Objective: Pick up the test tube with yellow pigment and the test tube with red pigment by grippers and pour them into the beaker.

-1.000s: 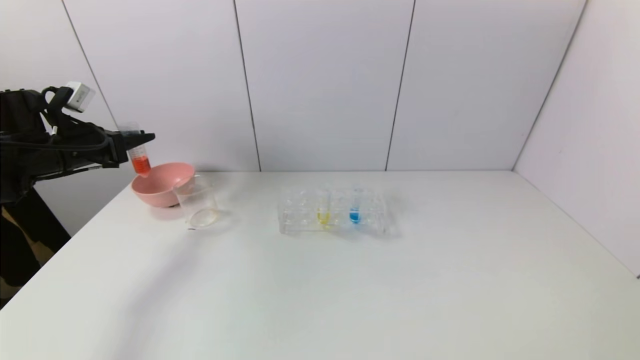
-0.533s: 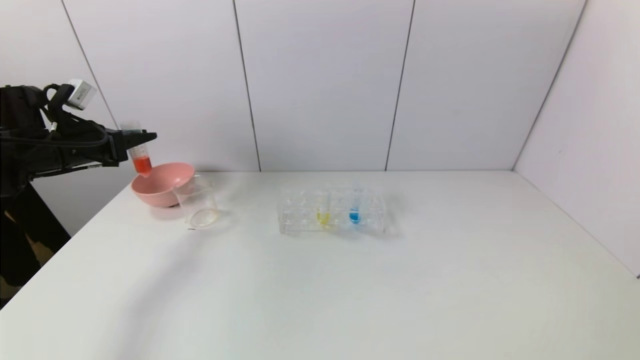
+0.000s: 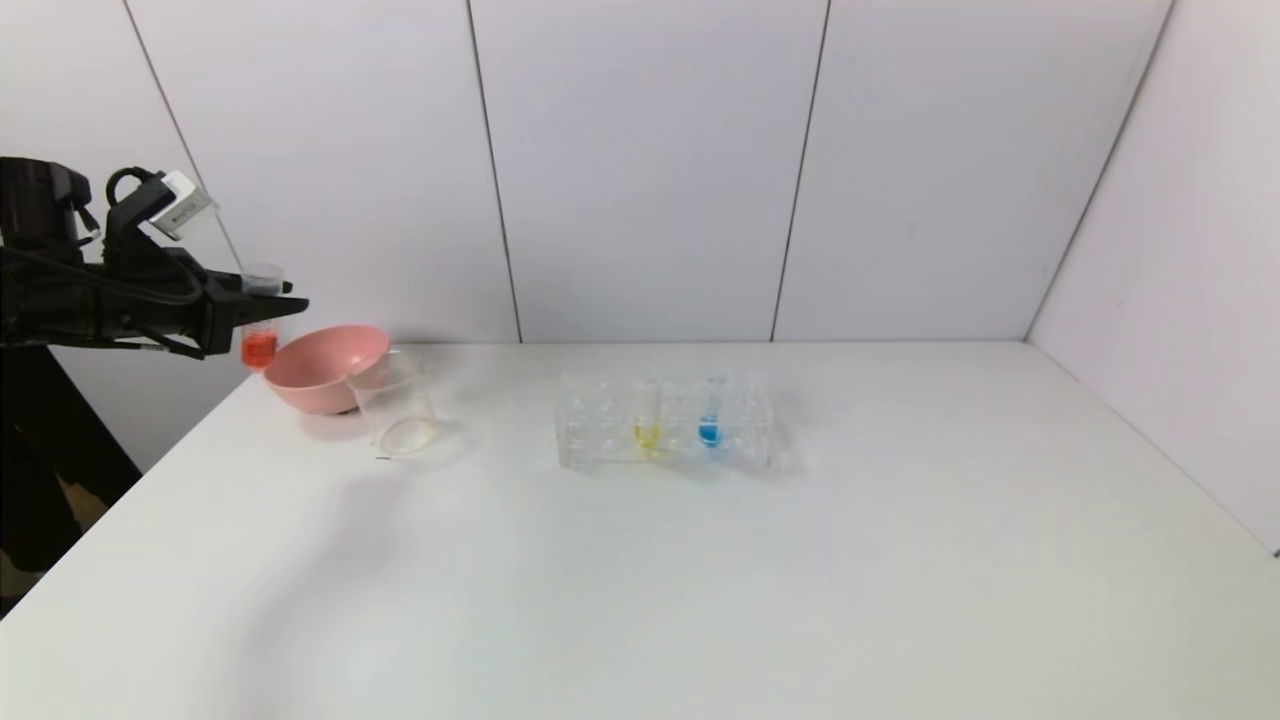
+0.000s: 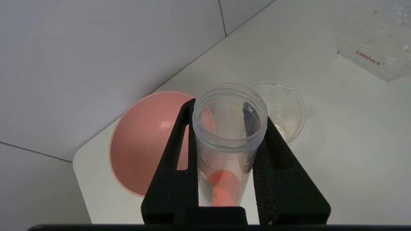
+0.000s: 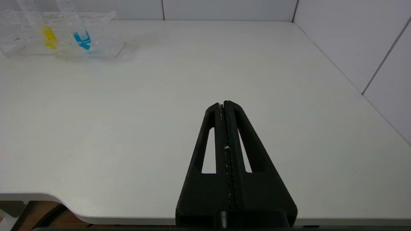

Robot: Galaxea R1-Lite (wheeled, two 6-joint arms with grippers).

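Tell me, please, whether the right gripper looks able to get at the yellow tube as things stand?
Probably yes: the right gripper is shut and empty, only bare table lies before it, and the yellow tube stands upright in the rack.

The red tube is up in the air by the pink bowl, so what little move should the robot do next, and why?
Probably carry it sideways toward the beaker. The left gripper holds the red tube upright by the left side of the pink bowl, not over the beaker, and the red liquid sits in its tip. Tipping here would likely miss.
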